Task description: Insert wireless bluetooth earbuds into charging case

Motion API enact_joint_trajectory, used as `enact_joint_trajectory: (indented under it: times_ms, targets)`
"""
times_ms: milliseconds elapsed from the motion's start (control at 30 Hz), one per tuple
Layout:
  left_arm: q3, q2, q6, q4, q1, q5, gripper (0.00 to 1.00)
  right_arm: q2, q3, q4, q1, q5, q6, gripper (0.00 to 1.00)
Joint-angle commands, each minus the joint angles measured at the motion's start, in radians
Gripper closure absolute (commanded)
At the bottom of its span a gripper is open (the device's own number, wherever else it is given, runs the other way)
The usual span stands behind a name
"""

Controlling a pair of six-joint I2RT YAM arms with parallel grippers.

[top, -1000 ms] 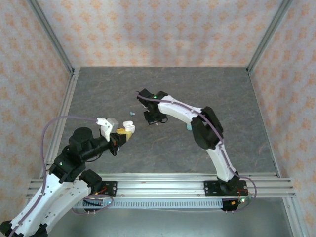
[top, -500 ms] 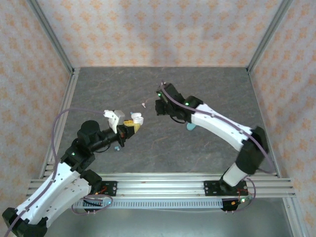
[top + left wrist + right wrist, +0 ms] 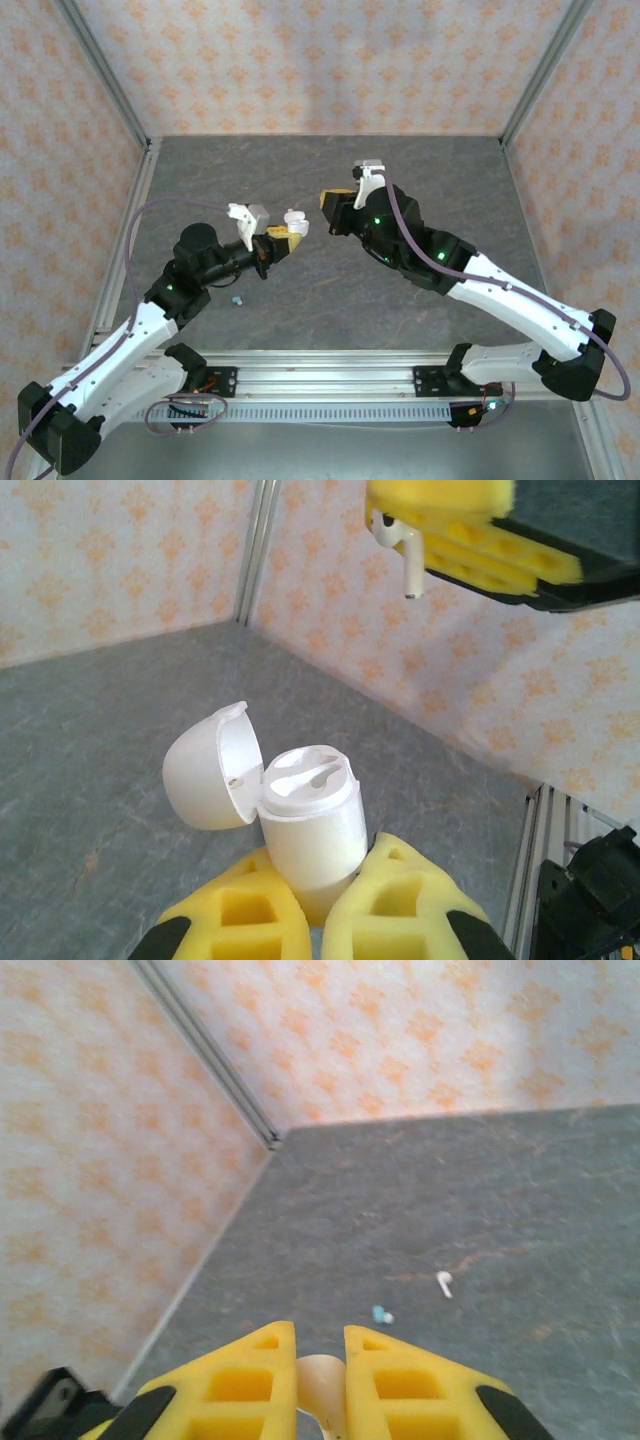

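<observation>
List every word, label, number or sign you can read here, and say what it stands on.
No text can be read anywhere.
The white charging case, its open lid and the white earbud show no visible marking.
The wallpaper bears only a repeated orange ornament, with no letters.

A dark grey, stone-patterned worktop [image 3: 470, 200] forms the floor of the enclosure — matte and faintly veined. Three walls [image 3: 320, 60] in pale wallpaper with orange floral motifs stand around it: back, left and right. Silver metal posts [image 3: 105, 75] run up the two back corners, and ribbed aluminium rails [image 3: 330, 365] cross the near edge. The light is soft and even — shadows are faint.
</observation>
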Motion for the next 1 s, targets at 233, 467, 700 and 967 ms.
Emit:
enact_joint_trajectory:
  times_ms: [233, 467, 700, 967]
  targets:
    - [0.020, -0.006, -0.006, 0.119, -0.035, 0.016, 1.00, 0.017, -0.029, 0.225, 0.031, -0.165, 0.022, 0.85]
    - [0.042, -0.006, -0.002, 0.110, -0.041, 0.010, 1.00, 0.042, -0.036, 0.208, 0.047, -0.184, 0.013, 0.85]
    - [0.046, -0.013, -0.004, 0.107, -0.045, -0.001, 1.00, 0.044, -0.042, 0.186, 0.055, -0.183, 0.001, 0.85]
    - [0.045, -0.032, -0.008, 0.106, -0.047, -0.011, 1.00, 0.031, -0.059, 0.177, 0.055, -0.165, -0.021, 0.85]
